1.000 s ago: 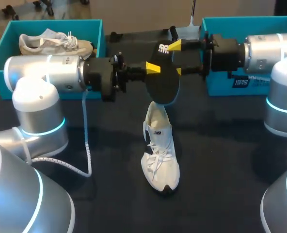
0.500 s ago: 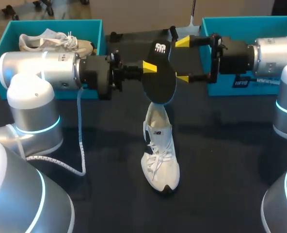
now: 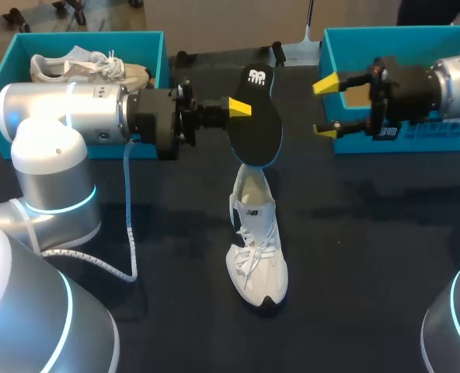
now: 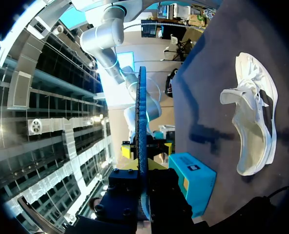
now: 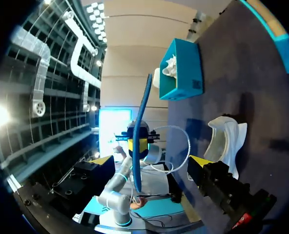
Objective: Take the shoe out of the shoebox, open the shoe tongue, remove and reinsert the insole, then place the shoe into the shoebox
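So the right gripper (image 3: 325,107) has just let go of the insole (image 3: 257,116) and backed off to its own side. A second ago both grippers were pinching it. Now the right one's fingers stand wide with nothing between them, just in front of the right shoebox (image 3: 401,35).

The left gripper (image 3: 242,109) is clamped on the insole's edge by itself. It holds the insole upright, heel end up. The toe end dips toward the heel opening of the shoe (image 3: 255,241), which lies on the table right below that hand. I can't tell if the tip actually touches the shoe. From the left wrist, the insole runs edge-on straight out between the fingers.

My read: the insole is out and reinserting comes next, probably fiddly with one hand and nothing steadying the shoe.

As for writing, there's a white logo on the insole's heel end, a small mark on the shoe's side and a dark label on the right shoebox's front. I'm not spelling any of it out.
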You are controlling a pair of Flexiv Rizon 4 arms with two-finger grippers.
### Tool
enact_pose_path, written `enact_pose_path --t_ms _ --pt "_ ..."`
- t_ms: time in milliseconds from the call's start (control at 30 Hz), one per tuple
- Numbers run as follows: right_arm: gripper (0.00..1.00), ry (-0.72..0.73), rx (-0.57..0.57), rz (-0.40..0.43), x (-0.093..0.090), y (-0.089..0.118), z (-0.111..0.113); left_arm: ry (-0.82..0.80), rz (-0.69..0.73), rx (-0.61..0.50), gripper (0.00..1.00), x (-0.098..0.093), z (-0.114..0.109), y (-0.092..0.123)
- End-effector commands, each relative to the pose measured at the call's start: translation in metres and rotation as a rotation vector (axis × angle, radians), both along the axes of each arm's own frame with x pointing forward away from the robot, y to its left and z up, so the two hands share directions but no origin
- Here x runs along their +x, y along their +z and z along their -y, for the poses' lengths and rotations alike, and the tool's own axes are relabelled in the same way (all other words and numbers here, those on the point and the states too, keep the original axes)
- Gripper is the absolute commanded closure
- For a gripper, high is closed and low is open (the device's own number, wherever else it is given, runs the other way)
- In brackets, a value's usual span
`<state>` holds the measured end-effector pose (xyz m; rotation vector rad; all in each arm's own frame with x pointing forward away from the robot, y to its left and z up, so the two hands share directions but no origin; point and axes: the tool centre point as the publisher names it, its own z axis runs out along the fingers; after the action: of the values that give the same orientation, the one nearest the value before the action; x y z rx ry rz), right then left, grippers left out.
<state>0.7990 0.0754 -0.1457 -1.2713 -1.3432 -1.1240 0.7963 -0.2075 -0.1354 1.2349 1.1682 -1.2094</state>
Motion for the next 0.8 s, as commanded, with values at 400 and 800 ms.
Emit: enact_pose_path --t_ms 400,800 --pt "0.00 -0.082 0.025 -0.007 -0.001 -0.007 0.037 0.002 0.002 -0.001 1.00 -0.001 0.000 -0.001" --pt "0.00 -0.082 0.025 -0.007 -0.001 -0.007 0.037 -0.024 -0.488 0.011 1.00 -0.024 -0.005 0.013"
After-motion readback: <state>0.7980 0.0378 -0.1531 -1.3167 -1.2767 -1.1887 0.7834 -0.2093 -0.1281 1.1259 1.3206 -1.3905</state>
